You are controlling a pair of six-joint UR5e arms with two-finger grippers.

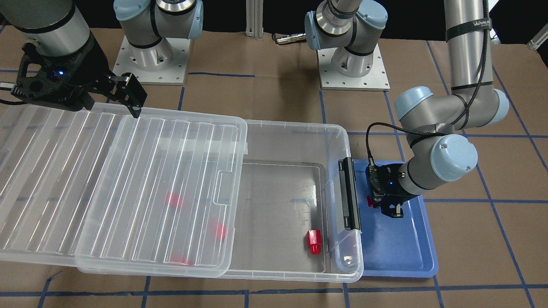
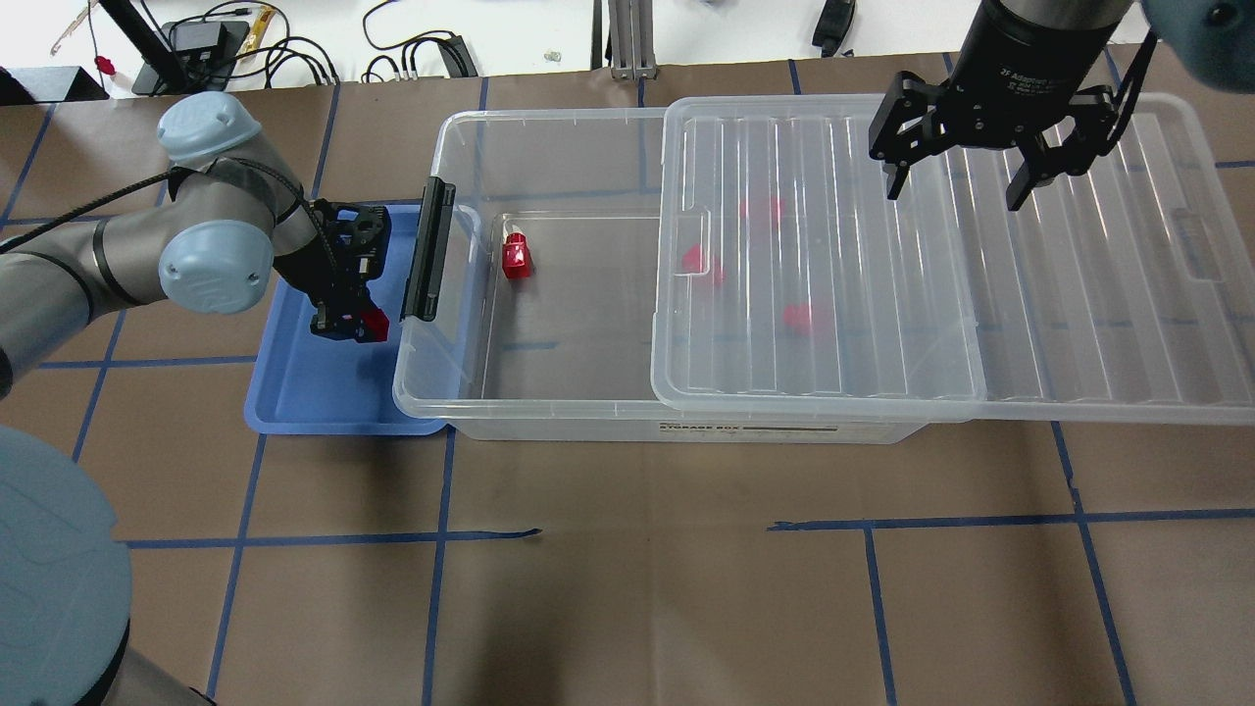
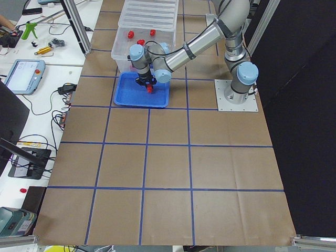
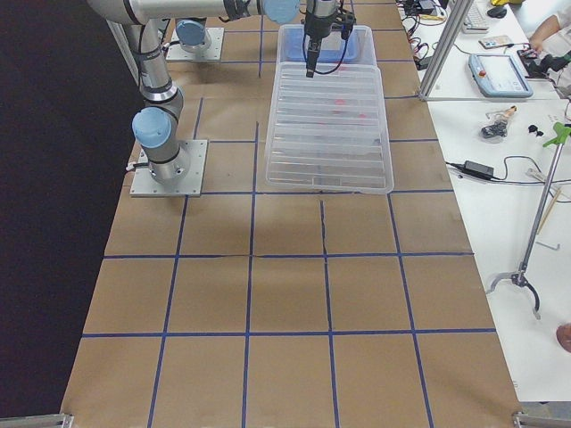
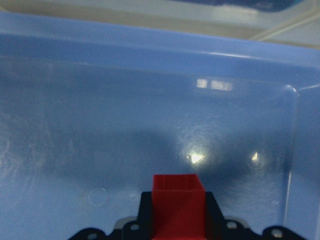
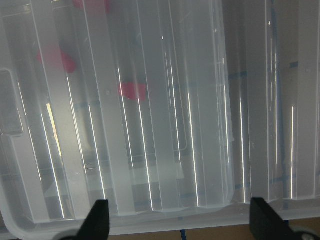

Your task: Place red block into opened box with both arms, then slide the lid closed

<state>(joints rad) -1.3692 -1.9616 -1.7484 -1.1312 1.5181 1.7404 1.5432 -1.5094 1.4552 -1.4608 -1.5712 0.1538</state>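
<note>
My left gripper (image 2: pixel 355 326) hangs low over the blue tray (image 2: pixel 324 402), shut on a red block (image 2: pixel 373 324). The left wrist view shows that block (image 5: pixel 177 205) clamped between the fingers just above the tray floor. The clear box (image 2: pixel 549 417) lies beside the tray, with its ribbed lid (image 2: pixel 1079 294) slid far to the right, leaving the left part open. Another red block (image 2: pixel 515 258) lies on the floor of the open part. Three more show blurred under the lid. Above the lid's far edge my right gripper (image 2: pixel 966 181) is open and holds nothing.
The box's black latch bar (image 2: pixel 431 250) stands on the short end facing the tray, close to my left gripper. Brown paper with blue tape lines covers the table (image 2: pixel 637 588). The two arm bases (image 1: pixel 150 55) sit at the table's back edge.
</note>
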